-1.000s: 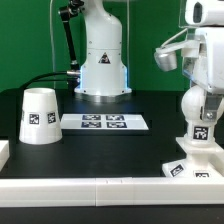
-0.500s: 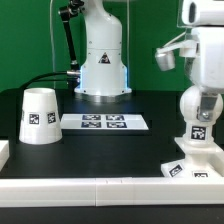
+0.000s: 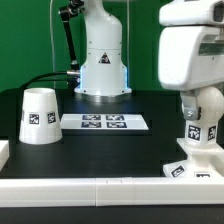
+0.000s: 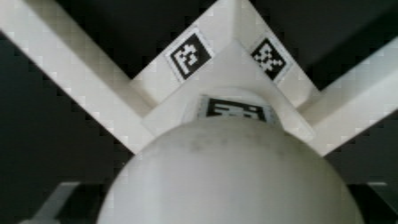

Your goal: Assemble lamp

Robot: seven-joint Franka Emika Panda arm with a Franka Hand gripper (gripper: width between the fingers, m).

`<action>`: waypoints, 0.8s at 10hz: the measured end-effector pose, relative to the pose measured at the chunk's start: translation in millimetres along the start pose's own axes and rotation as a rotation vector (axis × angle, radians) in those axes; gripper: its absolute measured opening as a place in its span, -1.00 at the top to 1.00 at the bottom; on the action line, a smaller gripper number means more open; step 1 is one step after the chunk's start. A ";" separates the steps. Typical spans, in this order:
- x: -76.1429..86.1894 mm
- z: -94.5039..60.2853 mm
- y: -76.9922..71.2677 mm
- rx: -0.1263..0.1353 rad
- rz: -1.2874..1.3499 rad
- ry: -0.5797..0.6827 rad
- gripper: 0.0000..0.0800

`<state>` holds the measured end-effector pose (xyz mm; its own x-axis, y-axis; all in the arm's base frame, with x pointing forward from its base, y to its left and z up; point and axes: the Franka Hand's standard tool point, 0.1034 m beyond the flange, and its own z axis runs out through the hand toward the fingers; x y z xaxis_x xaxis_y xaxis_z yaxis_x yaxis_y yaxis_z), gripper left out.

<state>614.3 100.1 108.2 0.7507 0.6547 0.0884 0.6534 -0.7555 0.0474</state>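
The white rounded bulb (image 3: 205,108) stands upright on the flat square base (image 3: 196,160) at the exterior view's right, near the front. My gripper (image 3: 200,92) comes down from above and is shut on the bulb's top. In the wrist view the bulb (image 4: 214,170) fills the middle, with the black table (image 4: 32,205) at either side, and the base's tagged corner (image 4: 228,75) lies beyond it. The cone shade (image 3: 40,115) stands alone at the exterior view's left, wide end down.
The marker board (image 3: 105,122) lies flat in the middle of the black table. The arm's white pedestal (image 3: 100,55) stands at the back. A low white wall (image 3: 100,187) runs along the front edge and meets a side wall by the base.
My hand has turned above the bulb and now shows much larger in the exterior view. The bulb's tags have shifted round with it. The shade has not moved.
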 end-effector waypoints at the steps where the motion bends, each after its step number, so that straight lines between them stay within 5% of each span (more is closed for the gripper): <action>1: 0.3 -0.2 0.2 -0.001 0.050 0.001 -0.44; 8: -1.8 -1.6 3.2 -0.009 0.585 0.026 -0.45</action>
<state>614.9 96.5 109.8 0.9835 0.1284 0.1273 0.1304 -0.9914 -0.0078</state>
